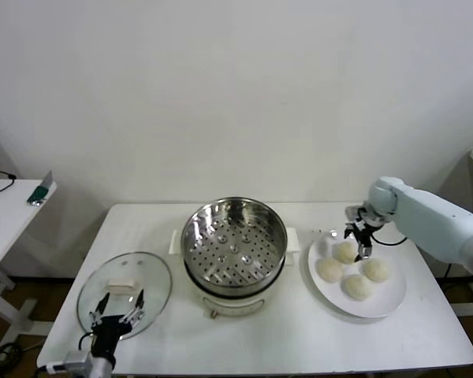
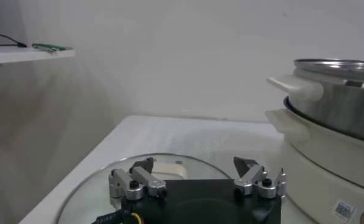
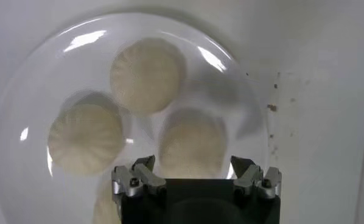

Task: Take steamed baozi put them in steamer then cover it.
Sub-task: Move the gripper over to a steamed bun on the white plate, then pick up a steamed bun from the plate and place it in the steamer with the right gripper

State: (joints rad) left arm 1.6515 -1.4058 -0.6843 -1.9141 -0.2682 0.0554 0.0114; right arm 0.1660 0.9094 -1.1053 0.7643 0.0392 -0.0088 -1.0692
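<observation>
Four cream-white baozi lie on a white plate point(image 1: 390, 303) at the right. My right gripper point(image 1: 361, 242) is open just above the farthest baozi point(image 1: 345, 253). In the right wrist view the open gripper point(image 3: 194, 163) has that baozi point(image 3: 191, 143) between its fingertips, with three others point(image 3: 147, 74) point(image 3: 84, 139) in view. The empty steel steamer point(image 1: 233, 244) stands mid-table on its white base. The glass cover point(image 1: 124, 293) with its white handle point(image 1: 122, 285) lies flat at the front left. My left gripper point(image 1: 120, 305) is open and empty over its near edge, as the left wrist view point(image 2: 194, 164) also shows.
The white table point(image 1: 260, 346) holds everything. A small side table point(image 1: 8, 213) with a few items stands at the far left. The steamer's base handle point(image 2: 294, 85) is close to the right of the cover point(image 2: 103, 182) in the left wrist view.
</observation>
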